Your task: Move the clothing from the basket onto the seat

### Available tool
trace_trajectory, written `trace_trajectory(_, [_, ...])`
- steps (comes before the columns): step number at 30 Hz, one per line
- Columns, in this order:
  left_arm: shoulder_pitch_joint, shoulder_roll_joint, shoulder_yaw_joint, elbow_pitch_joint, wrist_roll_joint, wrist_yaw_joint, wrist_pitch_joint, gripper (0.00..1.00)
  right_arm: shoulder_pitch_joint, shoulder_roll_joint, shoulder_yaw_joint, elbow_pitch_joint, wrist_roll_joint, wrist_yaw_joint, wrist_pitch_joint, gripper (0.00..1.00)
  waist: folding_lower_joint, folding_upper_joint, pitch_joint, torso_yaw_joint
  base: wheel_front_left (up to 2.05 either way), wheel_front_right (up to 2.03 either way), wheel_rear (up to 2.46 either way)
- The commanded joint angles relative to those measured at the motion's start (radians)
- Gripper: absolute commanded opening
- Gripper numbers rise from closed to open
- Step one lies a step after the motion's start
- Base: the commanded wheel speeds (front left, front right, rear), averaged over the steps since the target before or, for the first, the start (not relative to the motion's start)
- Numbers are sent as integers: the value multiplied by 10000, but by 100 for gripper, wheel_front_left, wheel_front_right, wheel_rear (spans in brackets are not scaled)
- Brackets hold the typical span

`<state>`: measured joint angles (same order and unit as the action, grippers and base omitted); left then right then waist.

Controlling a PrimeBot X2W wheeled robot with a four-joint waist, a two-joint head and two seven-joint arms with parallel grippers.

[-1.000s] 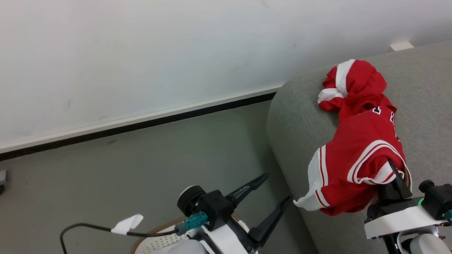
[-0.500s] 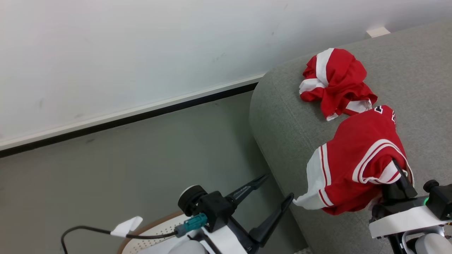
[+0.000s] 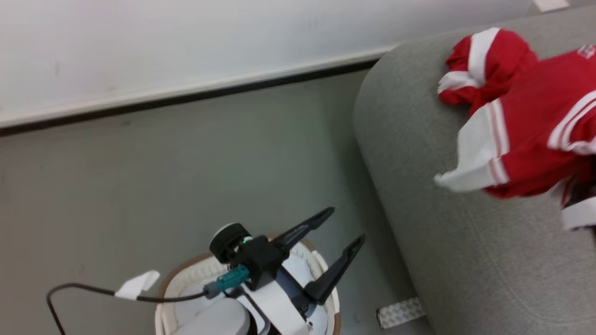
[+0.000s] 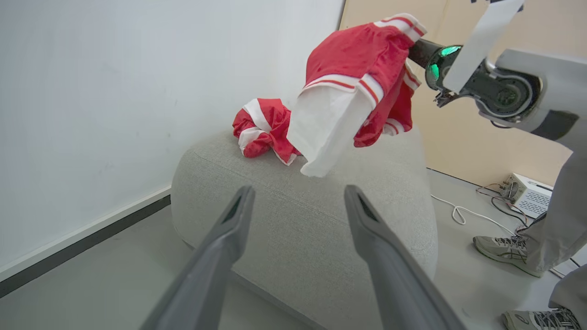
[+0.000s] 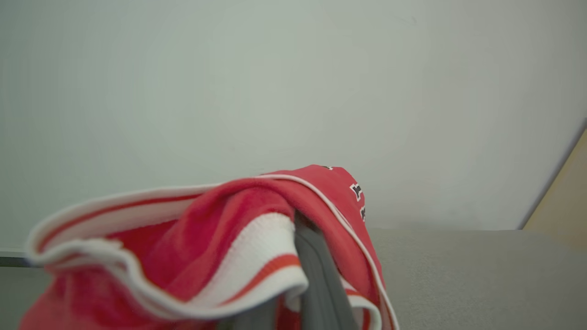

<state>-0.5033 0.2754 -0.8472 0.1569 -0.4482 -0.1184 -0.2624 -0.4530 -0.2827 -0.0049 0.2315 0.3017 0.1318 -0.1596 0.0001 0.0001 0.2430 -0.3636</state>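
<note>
Right gripper [image 4: 415,46] clamps a red jersey [image 3: 531,139] over the sofa [image 3: 456,260] at 3 o'clock. Left gripper [image 3: 347,224] hangs wide open above the basket [image 3: 195,270] at 6

Soft red cloth clothing [image 4: 353,59], matt grey woven seat [image 4: 312,229], perforated white plastic basket [image 3: 188,279]

Grey woven-fabric upholstered seat [image 3: 442,232], rounded corners, stands on smooth grey floor [image 3: 186,177] beside white wall [image 3: 186,37].
On seat: one crumpled red-and-white garment [image 3: 484,65], near wall-side corner.
On floor: oval white perforated basket with brown rim [image 3: 184,279], near seat, not touching; white tape strip [image 3: 400,311] at seat base; white box [image 4: 527,195], white cable [image 4: 463,213], a person's grey trainers [image 4: 497,247] past seat's far end.
</note>
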Motion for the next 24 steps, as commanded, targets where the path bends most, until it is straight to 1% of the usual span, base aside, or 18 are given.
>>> trace_trajectory(1, [-194, 221, 39, -157, 110, -42, 26, 100, -486, -327, -279, 164, -29, -23, 257, 0, -1, -1, 792, 532, 0, 0, 0])
trace_trajectory(4, [-302, 583, 183, -344, 103, -28, 46, 100, -1144, -773, -662, 492, -10, -23, 652, 0, -1, -1, 1318, 801, 0, 0, 0])
trace_trajectory(5, [-302, 583, 183, -344, 103, -28, 46, 100, -1144, -773, -662, 492, -10, -23, 652, 0, -1, -1, 1318, 801, 0, 0, 0])
trace_trajectory(6, [-367, 795, 272, -479, 80, -25, 78, 100, -1553, -1063, -971, 759, 31, -23, 880, 0, -1, -1, 1667, 980, 0, 0, 0])
trace_trajectory(7, [-406, 884, 335, -557, 60, -21, 91, 100, -1754, -1232, -1125, 898, 38, -23, 999, 0, -1, -1, 1849, 1072, 0, 0, 0])
trace_trajectory(12, [-594, 1418, 610, -907, 63, -2, 137, 100, -2748, -1768, -1663, 1523, -120, -23, 1506, 0, -1, -1, 2694, 1422, 0, 0, 0])
trace_trajectory(14, [-706, 1543, 698, -1054, 89, 2, 165, 100, -2982, -2131, -1801, 1822, -536, -24, 1729, 0, -1, -1, 3011, 1574, 0, 0, 0])
trace_trajectory(19, [-914, 1741, 890, -1276, 54, 28, 170, 100, -3463, -2647, -2365, 2848, -1203, -23, 2401, 0, -1, -1, 3611, 1901, 0, 0, 0])
trace_trajectory(20, [-929, 1742, 910, -1284, 34, 32, 156, 100, -3449, -2717, -2381, 3114, -1313, -23, 2609, 0, -1, -1, 3677, 1950, 0, 0, 0])
trace_trajectory(21, [-929, 1742, 910, -1284, 34, 32, 156, 100, -3449, -2717, -2381, 3114, -1313, -23, 2609, 0, -1, -1, 3677, 1950, 0, 0, 0])
trace_trajectory(24, [-935, 1752, 981, -1249, -16, 23, 104, 100, -3340, -2724, -2511, 3988, -1408, -23, 3448, 0, -1, -1, 3766, 2059, 0, 0, 0])
